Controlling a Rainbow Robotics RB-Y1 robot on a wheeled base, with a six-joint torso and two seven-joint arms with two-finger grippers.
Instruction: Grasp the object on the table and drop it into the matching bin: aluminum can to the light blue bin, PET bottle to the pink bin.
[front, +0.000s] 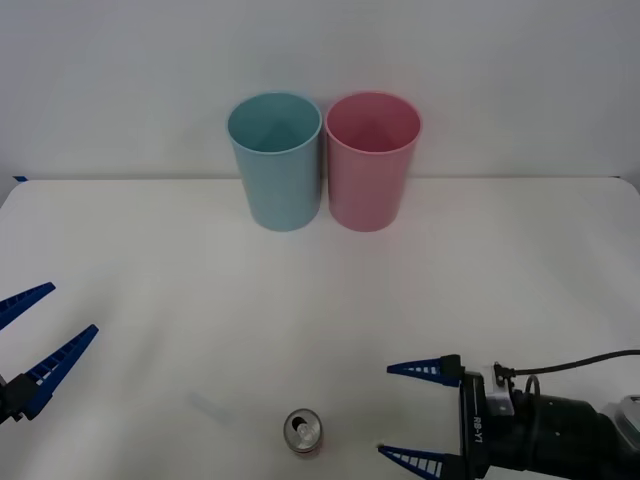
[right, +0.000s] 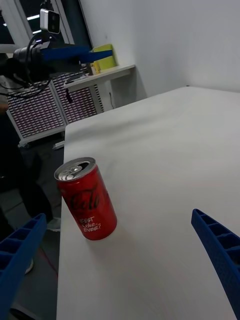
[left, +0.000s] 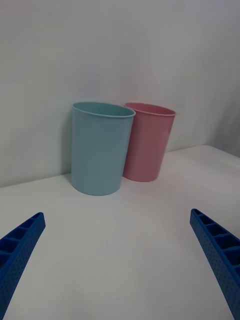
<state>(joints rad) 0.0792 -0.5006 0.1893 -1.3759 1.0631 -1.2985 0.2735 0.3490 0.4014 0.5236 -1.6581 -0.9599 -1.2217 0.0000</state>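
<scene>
A small red aluminum can (front: 303, 433) with a silver top stands upright near the front edge of the white table (front: 320, 300). My right gripper (front: 405, 415) is open, just to the can's right, its blue fingers pointing at it. From the right wrist, the can (right: 86, 198) stands a short way ahead of the spread fingers. The light blue bin (front: 275, 160) and the pink bin (front: 371, 160) stand side by side at the table's far edge. My left gripper (front: 35, 330) hangs open at the front left. Its wrist camera faces the light blue bin (left: 101, 148) and pink bin (left: 147, 141).
A white wall rises right behind the bins. A broad stretch of bare table lies between the can and the bins. The right wrist view shows the table's edge close behind the can, with the floor and furniture (right: 100, 65) beyond.
</scene>
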